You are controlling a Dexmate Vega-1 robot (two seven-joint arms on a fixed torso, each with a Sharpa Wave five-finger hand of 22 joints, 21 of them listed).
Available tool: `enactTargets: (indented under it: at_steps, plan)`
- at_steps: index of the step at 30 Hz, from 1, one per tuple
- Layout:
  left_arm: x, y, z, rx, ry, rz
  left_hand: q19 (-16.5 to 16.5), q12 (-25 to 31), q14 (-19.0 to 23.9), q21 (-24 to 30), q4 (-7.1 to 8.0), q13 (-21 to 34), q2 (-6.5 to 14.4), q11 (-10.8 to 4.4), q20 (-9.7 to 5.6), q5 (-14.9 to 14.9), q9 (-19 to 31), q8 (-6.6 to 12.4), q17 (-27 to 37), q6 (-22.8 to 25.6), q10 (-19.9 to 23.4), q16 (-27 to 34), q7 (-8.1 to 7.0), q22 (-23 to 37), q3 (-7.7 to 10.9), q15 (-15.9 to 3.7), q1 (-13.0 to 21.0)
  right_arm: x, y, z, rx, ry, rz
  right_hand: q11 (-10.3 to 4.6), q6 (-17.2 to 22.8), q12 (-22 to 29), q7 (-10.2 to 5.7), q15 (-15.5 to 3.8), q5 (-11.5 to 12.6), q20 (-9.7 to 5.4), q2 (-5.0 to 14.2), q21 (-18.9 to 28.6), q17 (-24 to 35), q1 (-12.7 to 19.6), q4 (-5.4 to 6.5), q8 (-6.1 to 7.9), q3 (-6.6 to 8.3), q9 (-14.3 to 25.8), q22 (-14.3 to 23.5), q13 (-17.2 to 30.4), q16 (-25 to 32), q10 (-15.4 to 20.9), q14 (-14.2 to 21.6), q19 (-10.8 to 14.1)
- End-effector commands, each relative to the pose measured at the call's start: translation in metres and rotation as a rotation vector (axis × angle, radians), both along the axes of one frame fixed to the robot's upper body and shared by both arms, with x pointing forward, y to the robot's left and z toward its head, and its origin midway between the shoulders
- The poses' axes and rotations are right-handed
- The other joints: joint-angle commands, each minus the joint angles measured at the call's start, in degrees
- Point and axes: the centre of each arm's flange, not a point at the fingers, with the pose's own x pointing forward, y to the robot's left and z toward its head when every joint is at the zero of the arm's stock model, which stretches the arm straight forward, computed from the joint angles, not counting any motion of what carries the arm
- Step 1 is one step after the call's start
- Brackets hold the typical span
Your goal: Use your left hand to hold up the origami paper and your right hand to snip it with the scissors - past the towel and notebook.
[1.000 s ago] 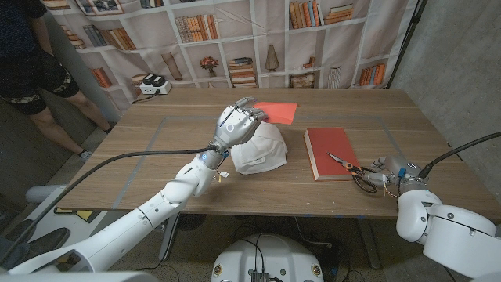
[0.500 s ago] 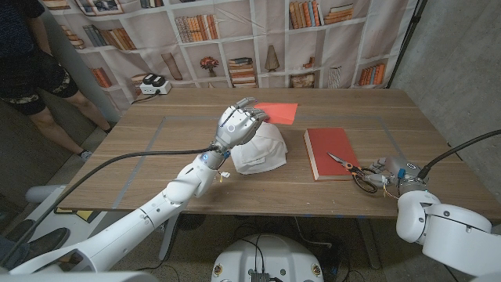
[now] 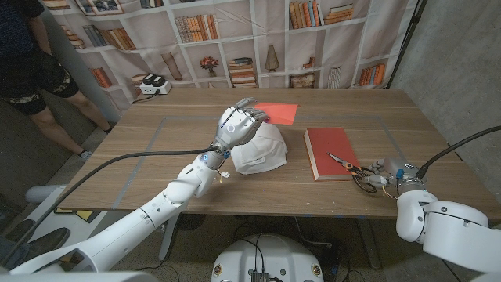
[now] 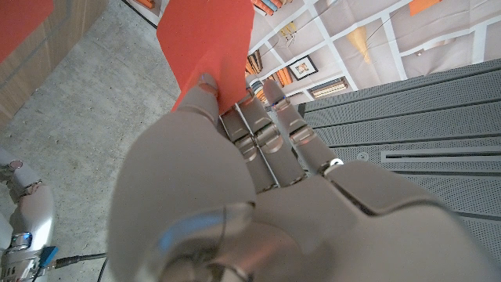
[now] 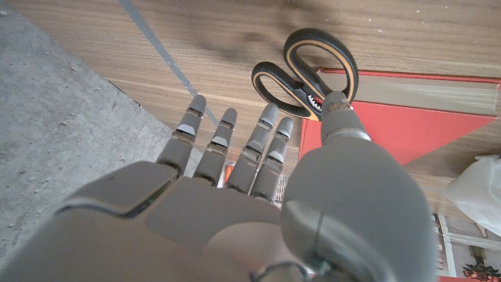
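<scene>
My left hand (image 3: 237, 124) is raised above the crumpled white towel (image 3: 263, 152), and its thumb and fingers pinch the near edge of the orange-red origami paper (image 3: 278, 112). The left wrist view shows the paper (image 4: 207, 39) standing off the table from my left hand (image 4: 250, 196). The black-handled scissors (image 3: 350, 165) lie with their blades on the red notebook (image 3: 329, 147) and their handles off its right side. My right hand (image 3: 385, 173) sits just right of the handles, holding nothing. Seen from the right wrist, its fingers (image 5: 235, 141) are spread beside the scissors (image 5: 309, 66), thumb tip at a handle loop.
A person (image 3: 27, 55) stands beyond the table's far left corner. A white box with black knobs (image 3: 155, 84) sits at the far left edge. Grey tape lines (image 3: 149, 145) cross the wooden table (image 3: 156, 176). A bookshelf backdrop hangs behind.
</scene>
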Motion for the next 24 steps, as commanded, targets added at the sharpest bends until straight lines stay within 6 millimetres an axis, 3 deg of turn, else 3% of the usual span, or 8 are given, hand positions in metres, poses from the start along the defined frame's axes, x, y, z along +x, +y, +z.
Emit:
enactTargets:
  at_steps: [1, 24]
  plan:
    - [0.0022, -0.0001, -0.0011, -0.008, -0.003, -0.007, -0.18, 0.47, -0.13, 0.34, 0.13, 0.08, 0.27, -0.33, -6.81, 0.19, 0.15, 0.42, 0.19, -0.14, 0.11, 0.07, -0.16, -0.03, 0.44, -0.22, 0.09, 0.002, -0.0005, -0.0013, -0.004, 0.018, 0.001, 0.01, 0.0, 0.01, 0.09, -0.63, -0.01, -0.16, 0.2, -0.13, 0.26, 0.1, 0.21, -0.15, 0.23, 0.32, 0.19, 0.09, -0.07, -0.04, 0.28, -0.05]
    - [0.0042, -0.0005, -0.0033, -0.013, 0.007, -0.013, -0.25, 0.49, -0.15, 0.51, 0.15, 0.22, 0.15, -0.31, -6.85, 0.16, 0.15, 0.5, 0.19, -0.21, 0.14, 0.09, -0.1, -0.04, 0.78, -0.24, -0.09, 0.004, 0.0013, -0.0048, -0.029, 0.033, 0.002, 0.02, 0.75, 0.17, 0.15, -1.27, 0.12, -0.18, 0.72, -0.15, 0.29, 0.72, -0.07, -0.11, 0.75, 0.38, 0.18, 0.12, 0.04, 1.04, 0.89, 0.17]
